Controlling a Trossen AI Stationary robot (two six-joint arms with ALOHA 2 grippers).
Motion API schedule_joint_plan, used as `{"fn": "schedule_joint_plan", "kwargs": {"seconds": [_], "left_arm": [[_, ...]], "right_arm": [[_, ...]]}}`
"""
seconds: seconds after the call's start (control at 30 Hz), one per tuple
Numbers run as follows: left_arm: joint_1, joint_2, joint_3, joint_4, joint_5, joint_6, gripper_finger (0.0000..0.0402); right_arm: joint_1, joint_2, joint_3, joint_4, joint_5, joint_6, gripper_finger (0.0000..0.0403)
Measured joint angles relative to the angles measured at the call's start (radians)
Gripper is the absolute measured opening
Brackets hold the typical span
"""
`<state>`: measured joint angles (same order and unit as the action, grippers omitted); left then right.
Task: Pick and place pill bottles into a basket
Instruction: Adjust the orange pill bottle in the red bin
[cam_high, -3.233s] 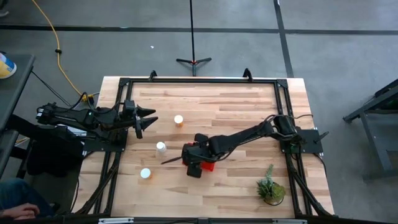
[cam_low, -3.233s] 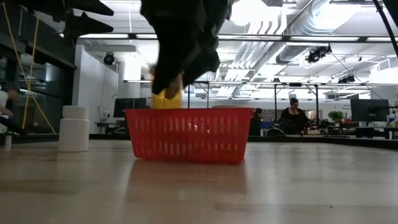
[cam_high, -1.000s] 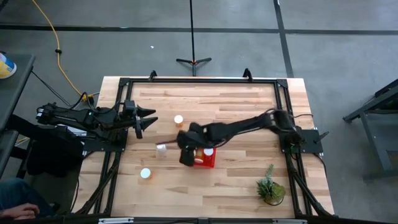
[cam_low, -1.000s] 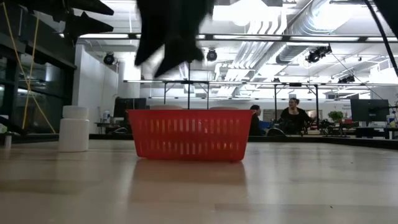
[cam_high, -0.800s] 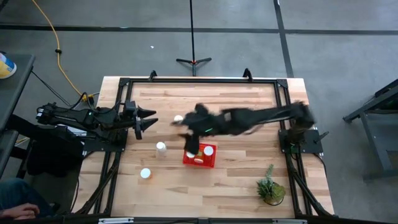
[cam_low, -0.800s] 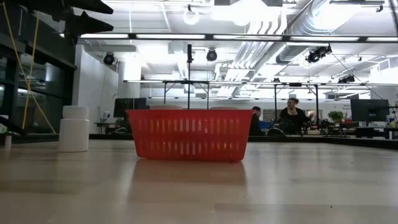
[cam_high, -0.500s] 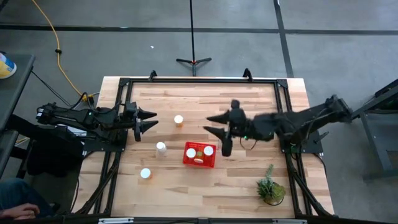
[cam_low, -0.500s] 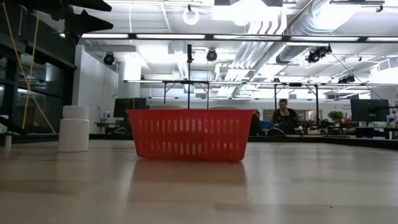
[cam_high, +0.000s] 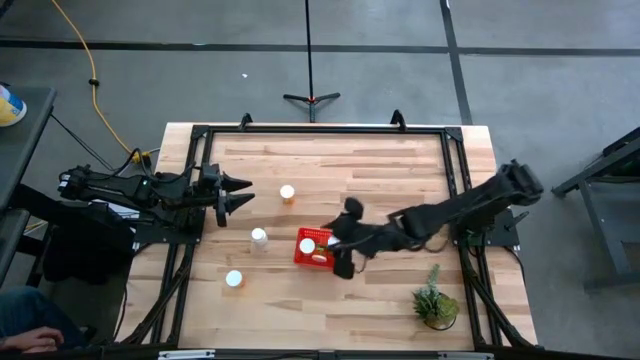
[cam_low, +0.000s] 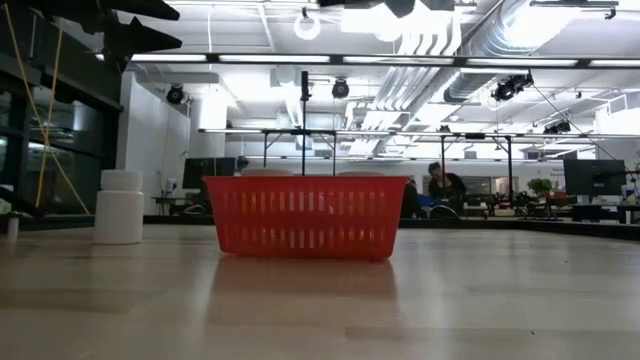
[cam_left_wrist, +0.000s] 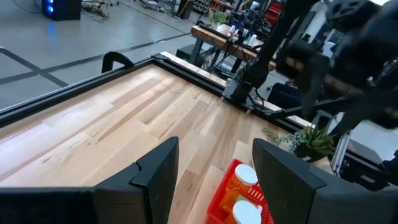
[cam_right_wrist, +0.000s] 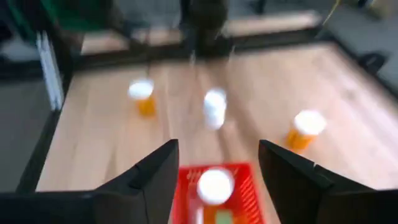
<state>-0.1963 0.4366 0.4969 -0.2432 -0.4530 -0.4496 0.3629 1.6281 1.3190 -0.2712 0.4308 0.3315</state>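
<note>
The red basket (cam_high: 312, 248) stands mid-table and also shows in the low view (cam_low: 305, 215). White-capped pill bottles (cam_left_wrist: 244, 177) stand inside it. On the wood to its left stand three more: an orange bottle (cam_high: 287, 192), a white bottle (cam_high: 259, 238) and an orange bottle (cam_high: 234, 279). My right gripper (cam_high: 338, 243) hovers over the basket's right side, open and empty; its wrist view (cam_right_wrist: 216, 149) looks over the basket (cam_right_wrist: 214, 186) to those three bottles. My left gripper (cam_high: 243, 195) waits at the left edge, open and empty (cam_left_wrist: 214, 149).
A green potted plant (cam_high: 436, 303) stands at the near right corner. A black frame rail (cam_high: 320, 128) runs around the tabletop. Bare wood lies along the far side and to the near right of the basket.
My right arm has swung up and away from the basket's left side toward the table's far and right side. It has then come back down over the basket's right side. The basket and the three bottles on the wood have stayed put.
</note>
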Motion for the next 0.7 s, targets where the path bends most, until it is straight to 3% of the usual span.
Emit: {"fn": "schedule_joint_plan", "kwargs": {"seconds": [0.13, 0.37, 0.7], "left_arm": [[0.000, 0.000, 0.000, 0.000, 0.000, 0.000, 0.0239], [0.000, 0.000, 0.000, -0.001, 0.000, 0.000, 0.0239], [0.000, 0.000, 0.000, 0.000, 0.001, 0.000, 0.0239]], "right_arm": [[0.004, 0.144, 0.127, -0.180, -0.076, 0.010, 0.0225], [0.002, 0.335, 0.317, -0.405, -0.115, 0.041, 0.0216], [-0.011, 0.402, 0.363, -0.489, -0.132, 0.082, 0.0213]]}}
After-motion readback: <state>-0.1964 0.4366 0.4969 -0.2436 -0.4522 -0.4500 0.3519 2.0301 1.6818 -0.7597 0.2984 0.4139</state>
